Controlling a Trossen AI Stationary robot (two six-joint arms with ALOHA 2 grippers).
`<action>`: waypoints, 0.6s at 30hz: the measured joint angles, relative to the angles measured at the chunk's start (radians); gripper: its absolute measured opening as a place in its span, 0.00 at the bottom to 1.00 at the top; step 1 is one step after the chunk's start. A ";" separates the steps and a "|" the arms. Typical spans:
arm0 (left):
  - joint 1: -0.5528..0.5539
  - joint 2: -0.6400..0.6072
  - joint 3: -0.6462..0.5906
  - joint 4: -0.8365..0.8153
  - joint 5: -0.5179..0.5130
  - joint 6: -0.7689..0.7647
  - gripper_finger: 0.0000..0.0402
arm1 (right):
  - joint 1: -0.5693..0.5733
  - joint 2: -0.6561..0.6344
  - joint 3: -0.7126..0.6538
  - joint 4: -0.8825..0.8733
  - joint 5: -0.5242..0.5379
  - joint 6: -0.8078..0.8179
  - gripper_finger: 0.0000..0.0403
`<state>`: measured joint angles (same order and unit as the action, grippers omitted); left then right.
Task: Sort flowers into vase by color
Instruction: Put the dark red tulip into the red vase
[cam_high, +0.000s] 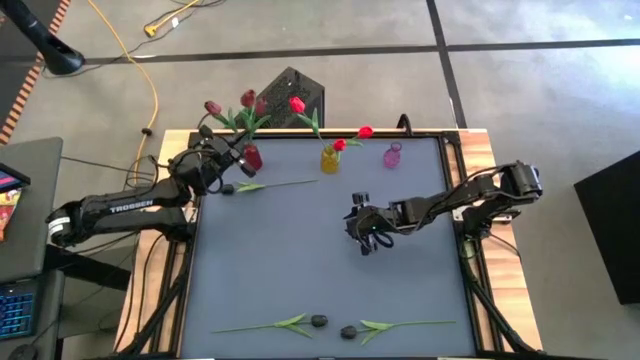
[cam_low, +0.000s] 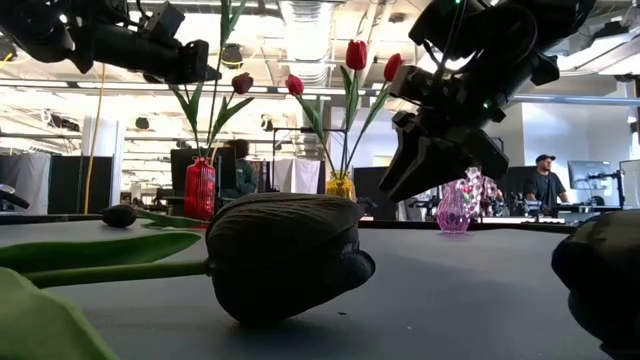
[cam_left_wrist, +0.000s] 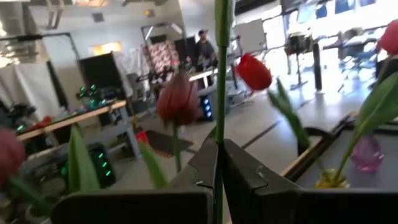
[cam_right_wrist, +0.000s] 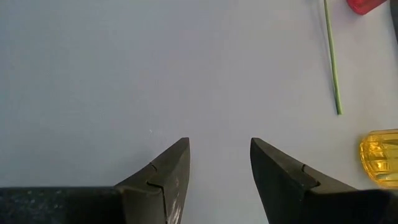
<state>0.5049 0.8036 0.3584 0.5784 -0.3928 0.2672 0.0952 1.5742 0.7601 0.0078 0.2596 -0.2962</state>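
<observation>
My left gripper (cam_high: 237, 155) is up beside the red vase (cam_high: 251, 157) at the table's far left and is shut on a thin green flower stem (cam_left_wrist: 220, 93). That flower's head is outside the left wrist view. Maroon tulips (cam_high: 248, 98) stand in the red vase, and red tulips (cam_high: 297, 104) stand in the yellow vase (cam_high: 329, 158). The purple vase (cam_high: 392, 155) holds nothing. One black tulip (cam_high: 228, 188) lies flat near the red vase. Two more black tulips (cam_high: 318, 320) lie at the near edge. My right gripper (cam_high: 365, 236) hovers open over mid-table, touching nothing. My left gripper pinches the green stem (cam_left_wrist: 219, 146) between its two fingers, which lie across it. The stem stands about upright and runs on above the fingers, out of the wrist picture. In the low view its lower part (cam_low: 215, 110) leads down toward the red vase's mouth (cam_low: 200, 160).
The three vases stand in a row along the table's far edge. The lying black tulip's stem (cam_right_wrist: 333, 56) stretches toward the yellow vase (cam_right_wrist: 380, 158). Bare grey mat (cam_high: 300, 260) spreads between the vases and the two near-edge tulips (cam_low: 285, 255). People and desks show in the room behind.
</observation>
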 joint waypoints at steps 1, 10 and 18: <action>0.000 0.000 0.000 -0.012 -0.013 0.000 0.00 | 0.000 0.000 0.000 0.000 0.000 0.000 0.48; 0.011 0.000 0.000 -0.030 -0.037 0.000 0.00 | 0.000 0.000 0.000 0.000 0.000 0.000 0.48; 0.066 0.000 0.000 -0.036 0.010 -0.030 0.00 | 0.000 0.000 0.000 0.000 -0.001 0.001 0.48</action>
<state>0.5713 0.8040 0.3584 0.5423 -0.3831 0.2374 0.0956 1.5742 0.7601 0.0078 0.2588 -0.2951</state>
